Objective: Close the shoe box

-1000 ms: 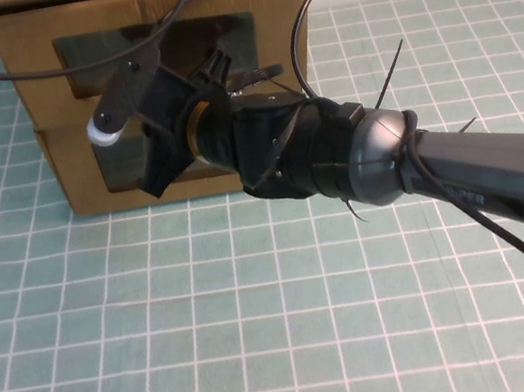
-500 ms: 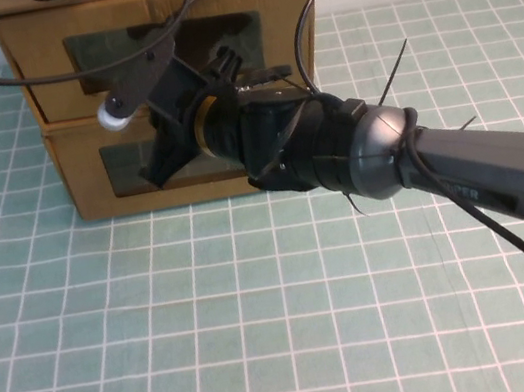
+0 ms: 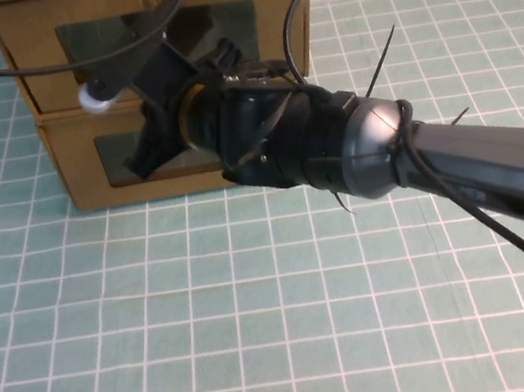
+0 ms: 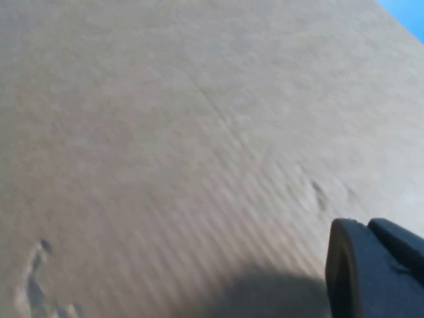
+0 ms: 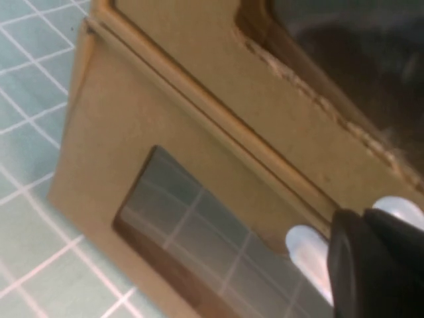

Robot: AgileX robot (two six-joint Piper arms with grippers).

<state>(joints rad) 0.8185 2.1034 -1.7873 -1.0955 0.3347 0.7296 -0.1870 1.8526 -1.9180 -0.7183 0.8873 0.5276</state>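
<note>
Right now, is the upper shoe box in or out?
In: shoe box front looks about flush with the lower box. Right hand at its front; left hand close against cardboard.

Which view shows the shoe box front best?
The high view: the shoe box shows both stacked windowed fronts, with the right gripper against them. The right wrist view shows only a close, tilted part. The left wrist view shows plain cardboard beside the left gripper.

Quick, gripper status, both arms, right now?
Left gripper: pressed close to a plain cardboard face; open or shut cannot be told.
Right gripper: at the stacked shoe box fronts; open or shut cannot be told.
</note>
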